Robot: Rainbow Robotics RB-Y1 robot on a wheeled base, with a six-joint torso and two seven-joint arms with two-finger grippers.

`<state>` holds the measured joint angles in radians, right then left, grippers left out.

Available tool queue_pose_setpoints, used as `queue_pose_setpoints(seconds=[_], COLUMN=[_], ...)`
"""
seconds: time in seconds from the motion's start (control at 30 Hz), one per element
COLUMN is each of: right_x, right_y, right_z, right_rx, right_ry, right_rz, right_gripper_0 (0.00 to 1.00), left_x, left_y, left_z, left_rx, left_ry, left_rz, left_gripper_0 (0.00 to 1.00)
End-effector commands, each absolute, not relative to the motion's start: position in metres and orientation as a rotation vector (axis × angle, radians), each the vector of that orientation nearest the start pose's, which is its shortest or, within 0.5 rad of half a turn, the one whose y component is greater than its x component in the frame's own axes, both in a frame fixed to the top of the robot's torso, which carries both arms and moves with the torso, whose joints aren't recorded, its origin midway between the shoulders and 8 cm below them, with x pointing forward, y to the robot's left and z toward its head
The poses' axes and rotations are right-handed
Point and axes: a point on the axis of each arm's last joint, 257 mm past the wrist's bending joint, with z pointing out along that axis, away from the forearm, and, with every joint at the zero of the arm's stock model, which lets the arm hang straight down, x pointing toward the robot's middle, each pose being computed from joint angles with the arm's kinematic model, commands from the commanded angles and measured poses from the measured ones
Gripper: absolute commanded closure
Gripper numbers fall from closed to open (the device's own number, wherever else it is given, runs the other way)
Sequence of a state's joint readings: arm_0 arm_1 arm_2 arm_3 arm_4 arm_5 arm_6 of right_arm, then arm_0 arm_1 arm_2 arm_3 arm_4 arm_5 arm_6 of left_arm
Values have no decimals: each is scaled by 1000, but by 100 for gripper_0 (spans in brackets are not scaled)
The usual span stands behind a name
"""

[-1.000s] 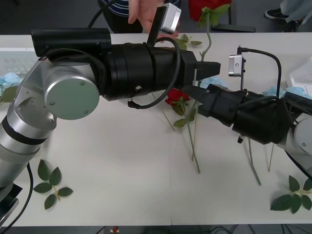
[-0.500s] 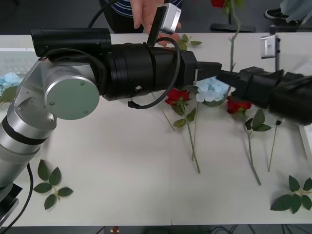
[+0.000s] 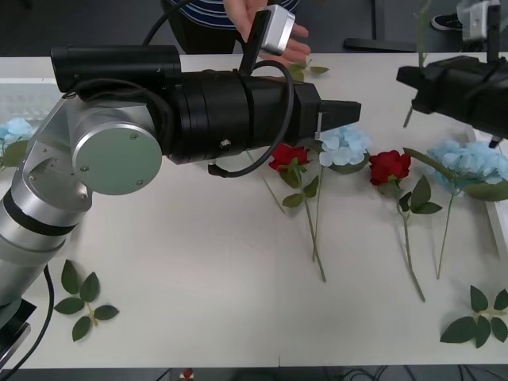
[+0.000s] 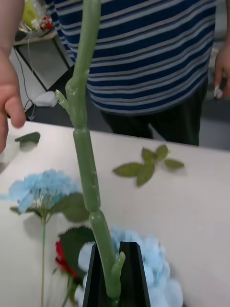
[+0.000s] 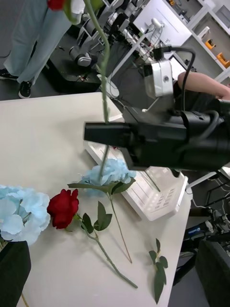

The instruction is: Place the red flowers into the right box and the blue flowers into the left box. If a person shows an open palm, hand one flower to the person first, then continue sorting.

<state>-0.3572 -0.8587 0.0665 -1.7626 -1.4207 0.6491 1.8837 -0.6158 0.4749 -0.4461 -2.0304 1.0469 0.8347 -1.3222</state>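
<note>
Right gripper (image 4: 114, 280) jaws tight on rose stem (image 4: 86, 158); left gripper (image 3: 349, 109) jaws wide.

Held rose (image 5: 56, 4) bloom cut by frame top; right box (image 3: 500, 213) mostly past right edge; left box (image 3: 17, 99) largely behind left arm (image 3: 119, 135); person (image 4: 153, 53) cropped above torso

red roses (image 3: 290, 156): 4; blue hydrangeas (image 3: 346, 144): 3; white trays (image 5: 143, 184): 2; leaf sprigs (image 3: 82, 299): 3
</note>
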Motion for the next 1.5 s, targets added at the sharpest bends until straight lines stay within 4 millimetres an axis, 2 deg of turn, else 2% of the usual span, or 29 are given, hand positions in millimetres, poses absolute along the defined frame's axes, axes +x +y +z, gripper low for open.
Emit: queue_pose_setpoints(seconds=[0.03, 0.23, 0.47, 0.6, 0.83, 1.4, 1.43, 1.47, 1.5], right_x=[588, 629, 662, 668, 667, 670, 670, 670, 670], right_y=[-177, -145, -129, -125, -126, -129, -129, -129, -129], right_z=[7, 31, 58, 66, 70, 65, 65, 65, 65], right_rx=[-467, -384, -276, -263, -237, -202, -202, -202, -202], right_ry=[1569, 1445, 1325, 1307, 1298, 1313, 1313, 1313, 1313], right_rz=[495, 480, 447, 441, 473, 511, 511, 511, 511], right_gripper_0=[100, 100, 100, 100, 100, 100, 69, 18, 0], left_x=[423, 423, 423, 423, 423, 423, 423, 423, 423], left_y=[-88, -88, -88, -88, -88, -88, -88, -88, -88], left_z=[-1, -1, -1, -1, -1, -1, -1, -1, -1], left_rx=[743, 743, 743, 743, 743, 743, 743, 743, 743], left_ry=[1694, 1694, 1694, 1694, 1694, 1694, 1694, 1694, 1694], left_rz=[-1031, -1031, -1031, -1031, -1031, -1031, -1031, -1031, -1031], left_gripper_0=[0, 0, 0, 0, 0, 0, 0, 0, 0])
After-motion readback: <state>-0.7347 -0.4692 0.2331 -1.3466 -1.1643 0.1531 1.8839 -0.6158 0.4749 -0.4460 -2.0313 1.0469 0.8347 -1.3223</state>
